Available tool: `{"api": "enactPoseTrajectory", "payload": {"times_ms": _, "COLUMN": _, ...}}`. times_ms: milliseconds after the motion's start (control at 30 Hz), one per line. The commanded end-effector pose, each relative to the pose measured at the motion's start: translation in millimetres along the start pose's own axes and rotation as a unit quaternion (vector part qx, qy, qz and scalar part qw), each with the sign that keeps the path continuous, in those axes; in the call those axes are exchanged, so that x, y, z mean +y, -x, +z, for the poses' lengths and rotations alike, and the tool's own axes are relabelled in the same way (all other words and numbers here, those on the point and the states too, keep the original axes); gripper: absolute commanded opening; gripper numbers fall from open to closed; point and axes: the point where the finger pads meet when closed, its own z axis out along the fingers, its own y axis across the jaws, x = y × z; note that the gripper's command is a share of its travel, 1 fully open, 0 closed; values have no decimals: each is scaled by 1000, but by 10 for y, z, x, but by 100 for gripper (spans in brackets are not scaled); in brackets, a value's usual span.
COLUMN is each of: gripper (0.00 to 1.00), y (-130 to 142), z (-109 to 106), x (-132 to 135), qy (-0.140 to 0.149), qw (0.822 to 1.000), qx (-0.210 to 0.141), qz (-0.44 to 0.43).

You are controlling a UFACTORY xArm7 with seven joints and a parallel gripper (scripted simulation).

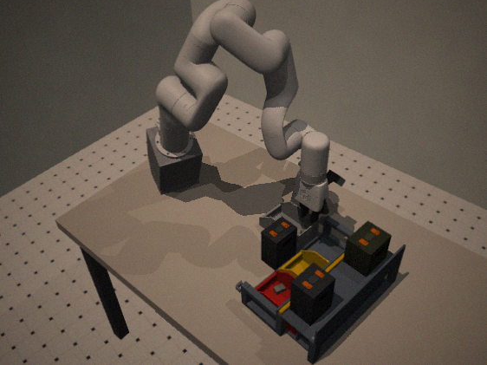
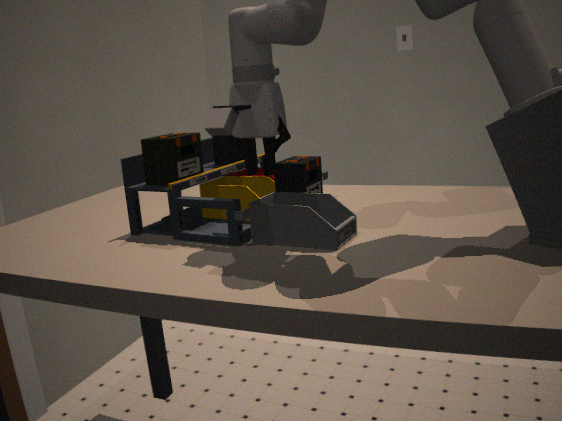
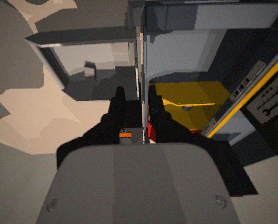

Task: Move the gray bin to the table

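Observation:
The gray open bin (image 1: 265, 222) (image 2: 295, 226) (image 3: 80, 39) stands flat on the table top (image 2: 400, 291), in front of the shelf (image 1: 361, 306) (image 2: 205, 202), its back very close to the shelf front; whether they touch is not clear. A small part (image 3: 90, 69) lies in it. My gripper (image 1: 308, 223) (image 2: 260, 170) (image 3: 136, 94) is partly open and holds nothing. Its fingertips are above the bin's back wall, one on each side of it. The yellow bin (image 1: 321, 258) (image 2: 216, 206) (image 3: 192, 94) and red bin (image 1: 265, 286) (image 3: 151, 132) stand level on the shelf, open fronts out.
A dark box (image 1: 278, 245) (image 2: 299, 177) with orange marks stands in front of the yellow bin, close beside the gray bin. Two more dark boxes, one nearer (image 1: 313, 297) and one farther (image 1: 368, 250) (image 2: 171, 160), stand on the shelf's upper level. A yellow-edged rail (image 2: 207, 172) (image 3: 245, 95) runs along that level.

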Motion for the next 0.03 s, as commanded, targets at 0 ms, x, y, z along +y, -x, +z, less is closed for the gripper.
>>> {"api": "enactPoseTrajectory", "payload": {"times_ms": 0, "gripper": 33, "y": -6, "z": -7, "x": 10, "qy": 1, "qw": 1000, "qx": 1, "qz": 0}}
